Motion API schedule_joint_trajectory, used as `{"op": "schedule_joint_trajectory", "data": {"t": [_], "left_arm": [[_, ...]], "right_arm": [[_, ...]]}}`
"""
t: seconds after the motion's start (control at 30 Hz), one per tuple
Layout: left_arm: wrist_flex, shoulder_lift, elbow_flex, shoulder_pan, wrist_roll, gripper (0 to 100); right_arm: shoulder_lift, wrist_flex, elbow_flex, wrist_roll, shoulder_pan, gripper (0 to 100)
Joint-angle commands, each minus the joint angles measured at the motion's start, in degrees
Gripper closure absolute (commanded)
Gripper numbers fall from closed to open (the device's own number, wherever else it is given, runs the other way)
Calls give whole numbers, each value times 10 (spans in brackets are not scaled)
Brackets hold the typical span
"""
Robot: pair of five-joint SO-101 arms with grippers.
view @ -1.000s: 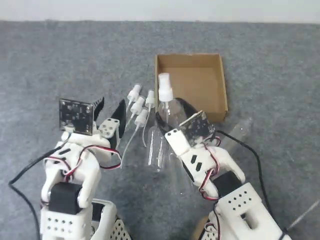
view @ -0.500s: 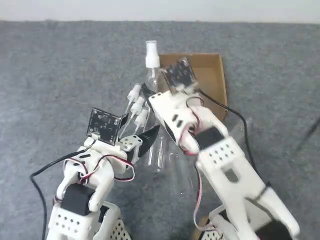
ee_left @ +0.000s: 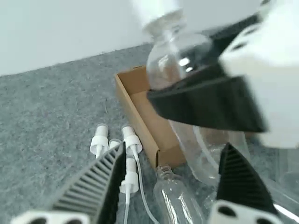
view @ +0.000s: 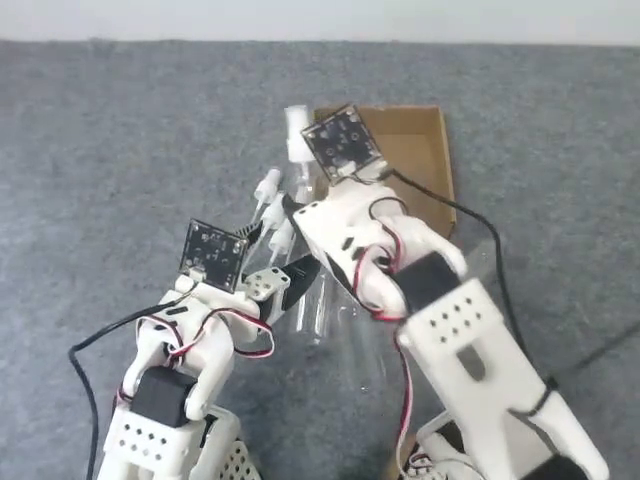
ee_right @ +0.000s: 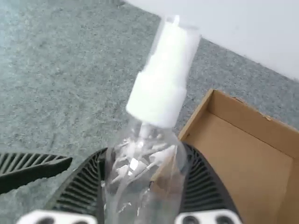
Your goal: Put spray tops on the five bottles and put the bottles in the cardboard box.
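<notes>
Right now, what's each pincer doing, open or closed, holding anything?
Left pincer: open, holding nothing.
Right pincer: closed on the bottle with its spray top on.

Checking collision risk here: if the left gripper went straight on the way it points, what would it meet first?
Probably the uncapped bottle lying on the carpet ahead of the open left gripper. The capped bottle in the right gripper looks higher than that line, though depth is unclear.

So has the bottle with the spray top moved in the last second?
Yes. Held in the right end effector, the bottle went from the cardboard box's near left corner to its far left corner.
</notes>
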Motion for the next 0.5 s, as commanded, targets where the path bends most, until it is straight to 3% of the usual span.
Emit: {"op": "schedule_joint_trajectory", "data": {"t": [0.0, 0.23, 0.47], "left_arm": [[-20, -1, -1, -4, -5, 709], [-18, -1, 0, -4, -5, 710], [-21, -5, 4, -59, -4, 764]], "right_arm": [[-83, 38, -34, -4, -6, 992], [-115, 44, -12, -3, 2, 992], [-37, -123, -25, 24, 114, 992]]}}
